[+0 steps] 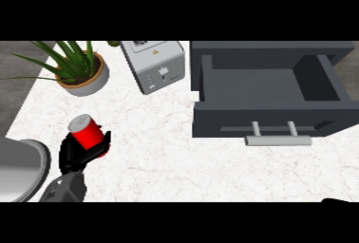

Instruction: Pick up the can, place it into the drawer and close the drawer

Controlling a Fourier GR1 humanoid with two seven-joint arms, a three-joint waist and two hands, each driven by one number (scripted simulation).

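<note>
Glossy red can (87,135), matt grey drawer (270,95), speckled white stone-like counter (175,161).

Vantage: we look from the robot's head, steeply down onto the white counter (210,161).
Facing: our lower edge lies nearest the body; the upper edge lies farthest out.
Nearness: we sit close enough that the counter fills most of the frame.
Left reach: the plant pot (84,78) marks our upper left.
Right reach: the open drawer (270,95) fills our upper right.
Body in frame: the left hand (82,151) enters from lower left.
Shared ground: we have only this one view.
</note>
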